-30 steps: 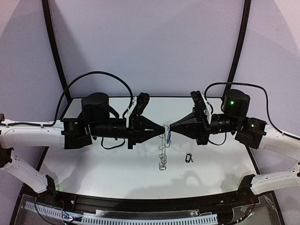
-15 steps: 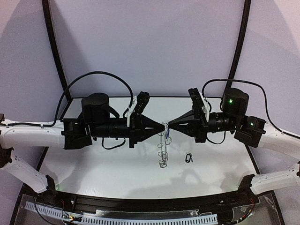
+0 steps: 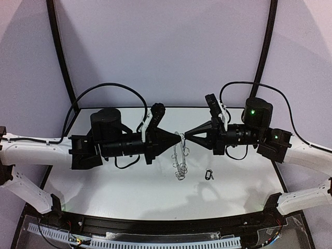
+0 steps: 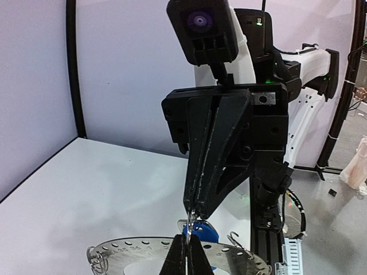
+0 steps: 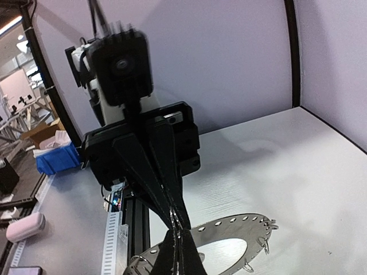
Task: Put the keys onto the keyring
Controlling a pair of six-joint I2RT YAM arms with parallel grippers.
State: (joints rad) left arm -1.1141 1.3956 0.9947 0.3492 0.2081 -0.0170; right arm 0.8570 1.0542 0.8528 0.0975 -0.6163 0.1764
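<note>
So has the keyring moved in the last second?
Yes: the keyring rose slightly up the top view, away from the black key on the table.

A white table (image 3: 104, 181) with a thin black edge fills the middle of the scene. Behind the table hangs a pale lilac backdrop (image 3: 166, 52), and 2 black curved poles (image 3: 60, 57) (image 3: 266, 52) rise from the table's far corners. A white slotted strip (image 3: 155, 240) runs along the table's near edge. Beyond the table's side, in the right wrist view, sit a blue bin (image 5: 54, 157), a cardboard box (image 5: 40, 134) and a pale pink case (image 5: 26, 226)
</note>
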